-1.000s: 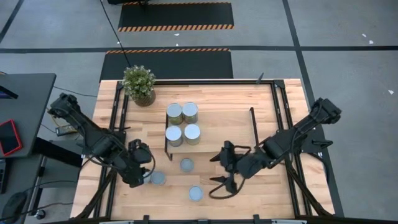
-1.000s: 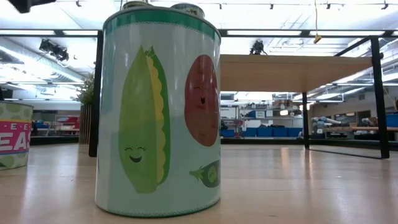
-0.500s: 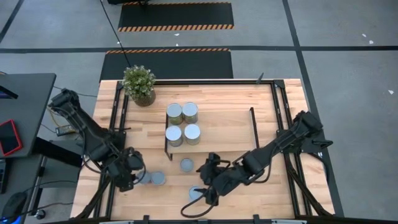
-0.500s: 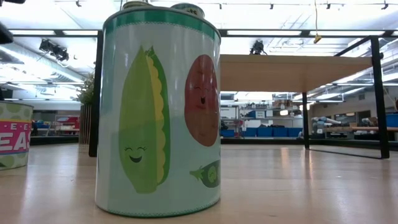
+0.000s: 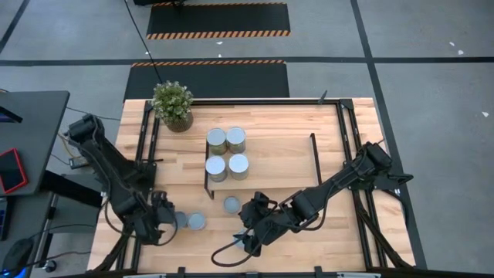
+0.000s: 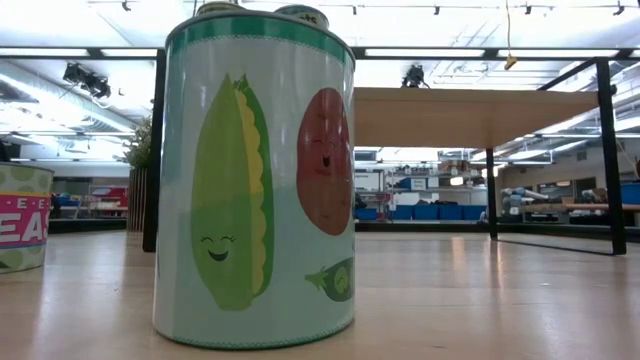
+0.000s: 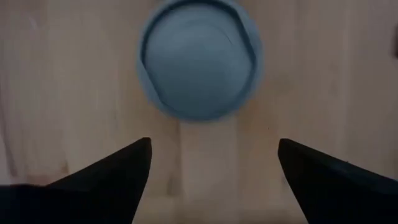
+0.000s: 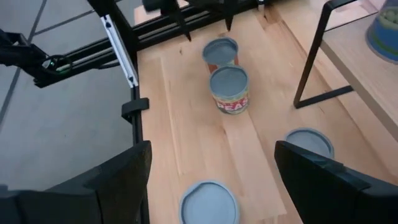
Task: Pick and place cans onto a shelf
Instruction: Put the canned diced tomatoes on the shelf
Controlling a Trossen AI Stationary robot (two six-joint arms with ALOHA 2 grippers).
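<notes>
Four cans (image 5: 227, 152) stand on the shelf (image 5: 270, 154). Three more show on the table: one (image 5: 231, 205) before the shelf and two side by side (image 5: 197, 222) (image 5: 179, 220) at the near left. My left gripper (image 5: 166, 222) hangs open just left of the leftmost can (image 7: 199, 59), its fingers clear of it. My right gripper (image 8: 211, 180) is open above a further can (image 8: 209, 202) by the near edge, which it hides in the high view. The low view is filled by a pea-labelled can (image 6: 255, 180).
A potted plant (image 5: 172, 104) stands at the far left corner. Black rod frames (image 5: 312, 158) rise at the shelf's short ends. Black rails (image 8: 121, 46) run along the table's sides. Bare wood lies at the near right (image 5: 332, 239).
My left gripper has drawn back toward the table's near left corner, and a can beside it now shows. My right gripper has travelled toward the left and near edges and now covers the can by the near edge in the high view.
</notes>
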